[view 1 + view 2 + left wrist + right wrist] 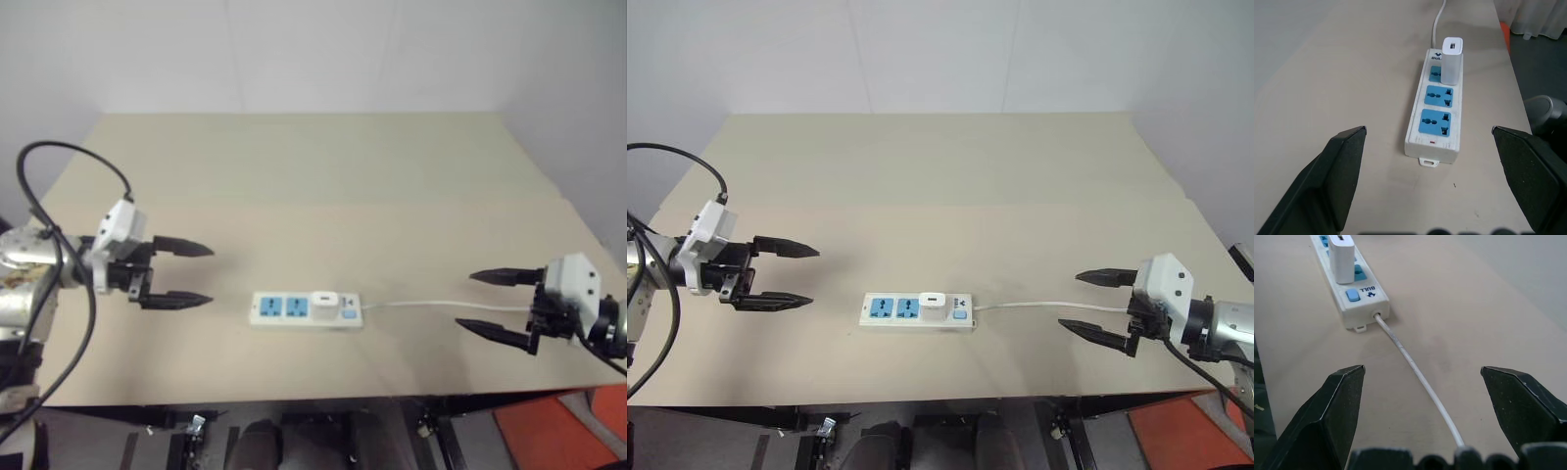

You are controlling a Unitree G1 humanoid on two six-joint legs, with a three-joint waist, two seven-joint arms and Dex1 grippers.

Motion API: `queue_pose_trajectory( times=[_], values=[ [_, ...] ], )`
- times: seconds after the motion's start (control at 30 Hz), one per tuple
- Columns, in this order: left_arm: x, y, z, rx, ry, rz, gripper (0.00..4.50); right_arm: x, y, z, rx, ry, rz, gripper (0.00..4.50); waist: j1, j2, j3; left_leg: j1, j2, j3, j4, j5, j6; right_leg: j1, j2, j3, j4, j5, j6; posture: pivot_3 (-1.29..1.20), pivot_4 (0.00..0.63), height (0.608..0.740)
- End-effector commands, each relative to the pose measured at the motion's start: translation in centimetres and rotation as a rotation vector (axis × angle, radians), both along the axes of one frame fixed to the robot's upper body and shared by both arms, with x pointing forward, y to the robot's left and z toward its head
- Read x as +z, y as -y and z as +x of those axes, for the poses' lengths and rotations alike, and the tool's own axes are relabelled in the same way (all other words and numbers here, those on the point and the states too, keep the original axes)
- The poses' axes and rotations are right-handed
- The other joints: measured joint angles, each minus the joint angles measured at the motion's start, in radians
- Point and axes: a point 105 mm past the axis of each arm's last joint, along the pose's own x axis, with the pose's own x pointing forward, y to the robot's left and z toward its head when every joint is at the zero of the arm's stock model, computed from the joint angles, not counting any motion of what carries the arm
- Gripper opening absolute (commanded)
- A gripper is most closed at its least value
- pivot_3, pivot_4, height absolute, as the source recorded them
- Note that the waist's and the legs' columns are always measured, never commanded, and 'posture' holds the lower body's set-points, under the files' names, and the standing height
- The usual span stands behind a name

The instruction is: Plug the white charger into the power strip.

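Observation:
The power strip (306,310) lies flat near the table's front edge, between my two arms. The white charger (323,304) stands upright in the socket nearest the blue switch (348,314); two blue sockets to its left are free. In the left wrist view the charger (1451,61) sits at the far end of the power strip (1437,110). My left gripper (194,274) hovers open to the left of the strip, apart from it. My right gripper (482,302) hovers open to the right, over the thin white cord (446,305). Neither holds anything.
The beige table (313,176) stretches wide behind the strip. Its front edge (294,401) runs just below the strip. A black cable (59,206) loops over my left arm. An orange patch of floor (558,431) lies beyond the table's right front corner.

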Motion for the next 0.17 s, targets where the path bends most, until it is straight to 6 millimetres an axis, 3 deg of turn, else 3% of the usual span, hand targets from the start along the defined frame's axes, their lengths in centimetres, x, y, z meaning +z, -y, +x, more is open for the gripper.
queue_pose_trajectory(
  times=[0.03,0.17],
  values=[
    [0.87,0.28,-0.21,-0.007,0.036,-0.015,4.50,1.13,-0.23,-0.07,-0.005,0.036,-0.005,4.45,0.000,0.000,0.000,0.000,0.000,0.000,0.000,0.000,0.000,0.000,0.000,0.000,0.000,0.000,0.000,0.00,0.150,0.740],
    [0.64,0.45,-0.33,-0.010,0.022,-0.019,4.50,1.25,-0.45,0.13,-0.001,0.037,-0.003,4.45,0.001,0.000,0.000,0.000,0.000,0.000,0.000,0.000,0.000,0.000,0.000,0.000,0.000,0.000,0.000,0.00,0.150,0.740]
  ],
)
